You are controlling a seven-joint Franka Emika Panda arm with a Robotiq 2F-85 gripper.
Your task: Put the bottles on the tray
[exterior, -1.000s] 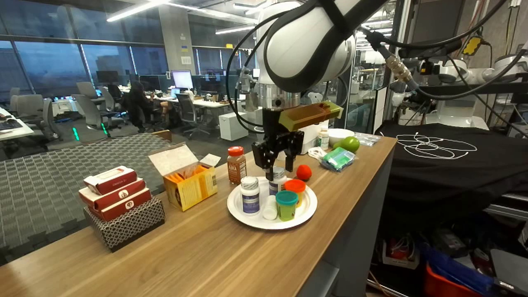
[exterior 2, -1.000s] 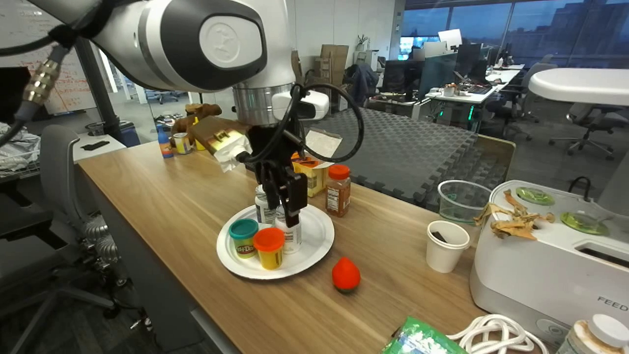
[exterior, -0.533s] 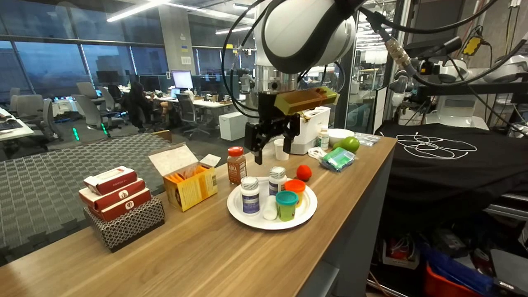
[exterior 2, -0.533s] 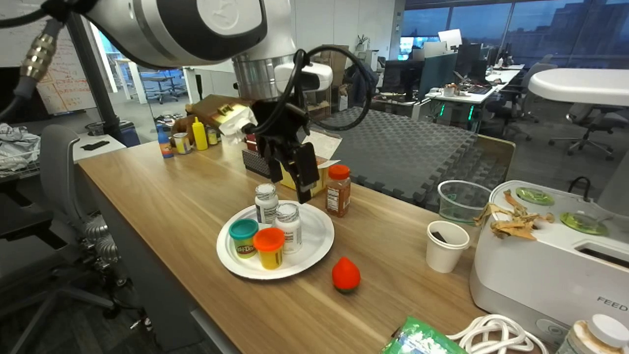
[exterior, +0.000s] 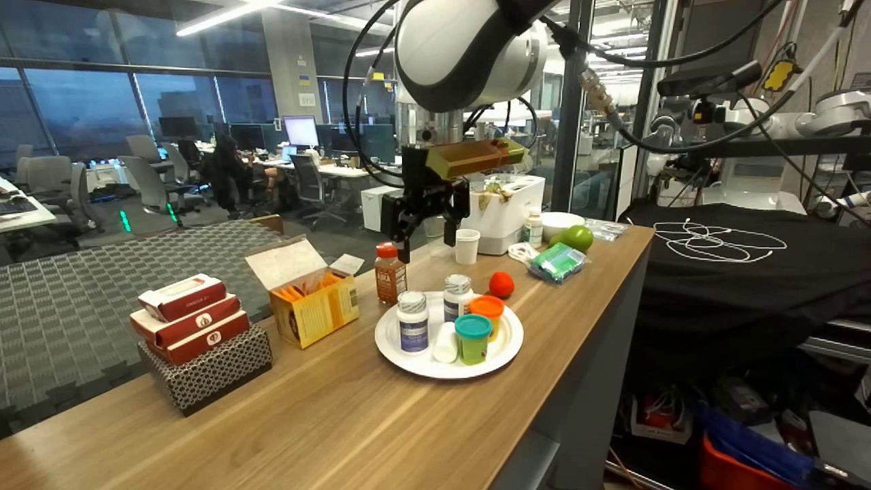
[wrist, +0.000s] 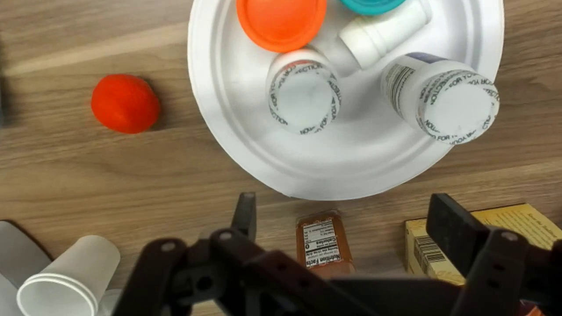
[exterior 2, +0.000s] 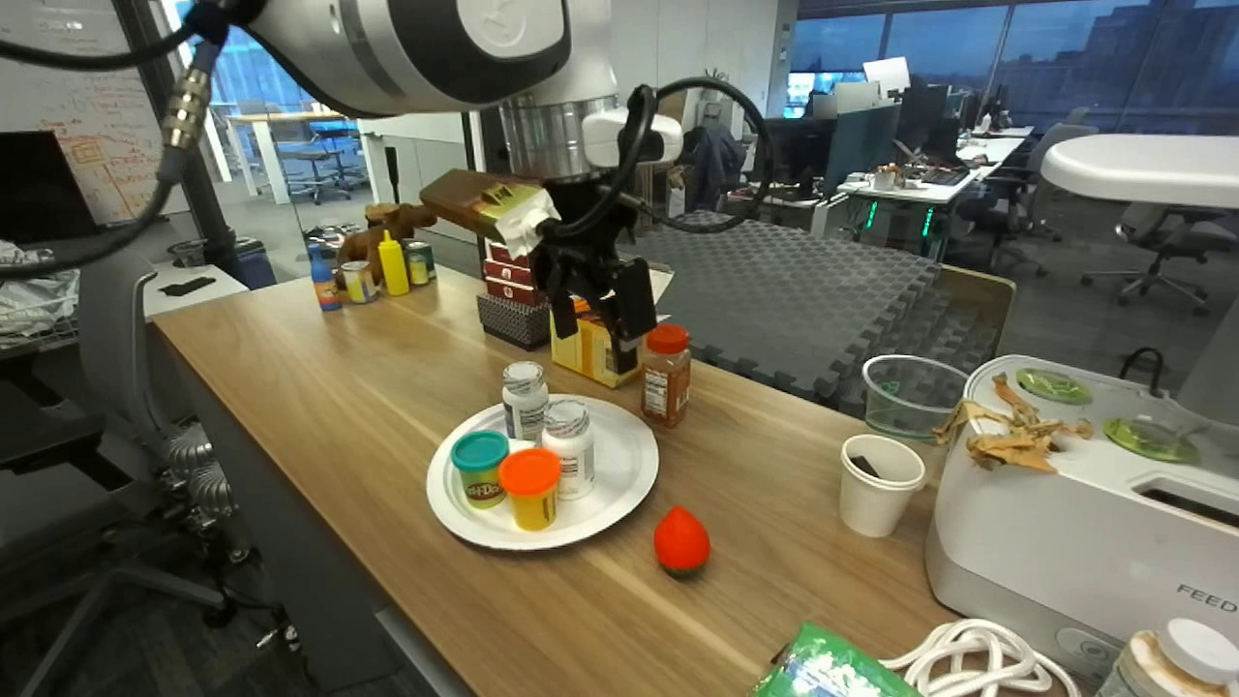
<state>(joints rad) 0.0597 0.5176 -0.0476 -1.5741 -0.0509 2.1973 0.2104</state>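
Together, smooth white bottles (wrist: pixel 306 98) top a ridged round plate (wrist: pixel 351 175)

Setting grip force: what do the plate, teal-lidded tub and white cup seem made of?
Plate: likely molded fiber or foam, satin white; soft sheen, stepped rim.
Teal-lidded tub: probably plastic, low gloss; smooth sides, snug lid.
White cup: likely paper, matte; rolled rim. Thin plastic not ruled out.

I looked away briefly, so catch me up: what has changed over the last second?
The gripper appears to have let go of the white bottle beside the orange tub, opened wider, risen and shifted toward the reddish-brown bottle. The plate and everything on it stayed put.
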